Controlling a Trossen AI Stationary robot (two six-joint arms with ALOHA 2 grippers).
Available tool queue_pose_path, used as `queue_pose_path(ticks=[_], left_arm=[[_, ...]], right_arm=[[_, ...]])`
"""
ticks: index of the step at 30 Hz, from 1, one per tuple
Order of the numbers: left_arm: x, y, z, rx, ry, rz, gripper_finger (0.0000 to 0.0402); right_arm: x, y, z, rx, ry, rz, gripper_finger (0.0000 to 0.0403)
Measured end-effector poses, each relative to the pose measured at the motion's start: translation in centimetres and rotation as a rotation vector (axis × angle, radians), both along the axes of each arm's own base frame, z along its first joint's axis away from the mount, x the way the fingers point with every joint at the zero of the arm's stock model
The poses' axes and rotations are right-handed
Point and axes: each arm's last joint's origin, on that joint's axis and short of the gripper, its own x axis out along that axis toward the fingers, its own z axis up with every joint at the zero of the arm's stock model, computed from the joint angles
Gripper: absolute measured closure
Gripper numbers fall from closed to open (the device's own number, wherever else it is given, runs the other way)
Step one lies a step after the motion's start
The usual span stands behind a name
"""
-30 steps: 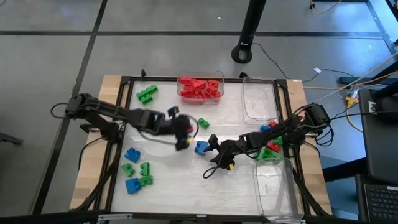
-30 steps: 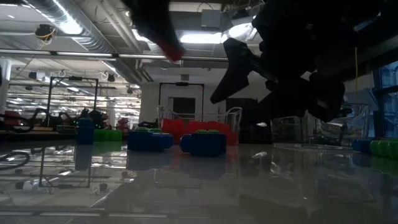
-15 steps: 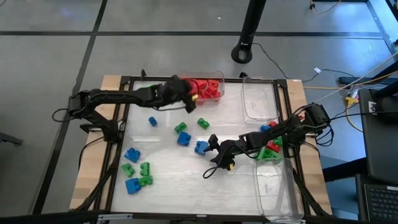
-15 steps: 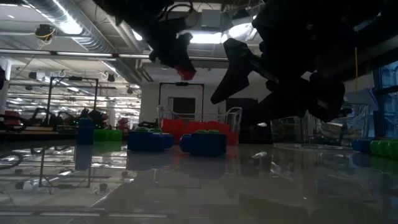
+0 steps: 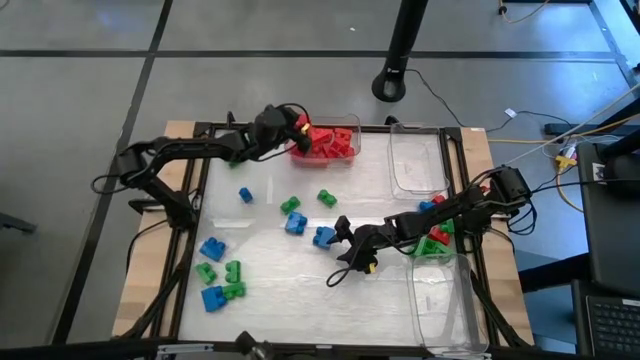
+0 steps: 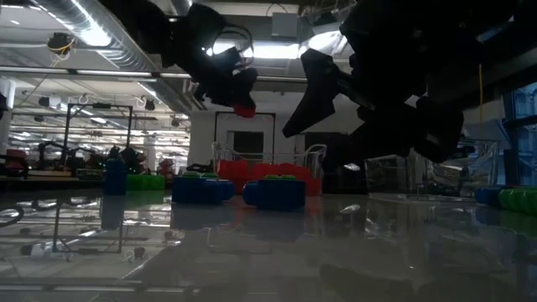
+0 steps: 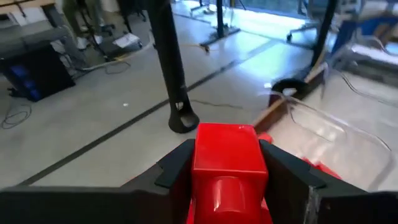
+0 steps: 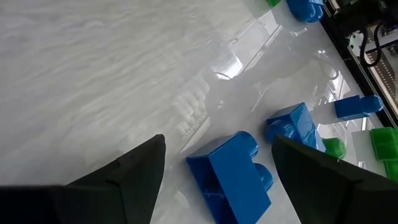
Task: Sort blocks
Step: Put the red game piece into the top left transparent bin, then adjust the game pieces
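Left tool [image 5: 297,127] gripping one red block [image 7: 229,163], above bin [image 5: 347,148]

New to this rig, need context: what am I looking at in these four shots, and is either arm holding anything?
It is a two-armed robot at a table, sorting toy blocks by colour. One camera looks straight down, one sits at table-top height, and one rides on each wrist.

In the overhead view, the left hand is at the edge of a clear bin of red blocks at the table's far side. Its own wrist camera shows a red block clamped between its fingers.

The right hand hangs open over the middle of the table, with a blue block lying between its spread fingers, not gripped.

Loose blue and green blocks lie across the table. Two more clear bins stand on the right side.
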Motion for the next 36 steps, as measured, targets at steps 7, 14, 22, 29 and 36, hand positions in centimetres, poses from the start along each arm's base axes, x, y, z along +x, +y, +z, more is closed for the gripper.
queue_pose_path(ticks=[7, 14, 22, 29, 36], left_arm=[[0.2, 1.1, -0.9, -0.001, -0.006, 0.027, 0.0202], [0.4, 0.2, 0.3, 0.004, 0.065, -0.012, 0.0146], [-1.4, -5.2, 5.6, 0.026, 0.096, -0.155, 0.0147], [-4.8, -11.8, 8.8, -0.013, 0.073, -0.332, 0.0148], [-7.1, -16.8, 8.0, -0.169, 0.180, -0.462, 0.0148]], right_arm=[[0.0, 0.0, -0.1, -0.002, 0.006, 0.000, 0.0110], [-0.1, 0.0, -0.1, -0.009, 0.007, 0.004, 0.0110], [-0.1, 0.0, -0.1, -0.009, 0.008, 0.005, 0.0110], [0.0, 0.0, 0.0, -0.007, 0.002, 0.005, 0.0110], [0.0, 0.0, 0.0, -0.007, -0.001, 0.004, 0.0110]])
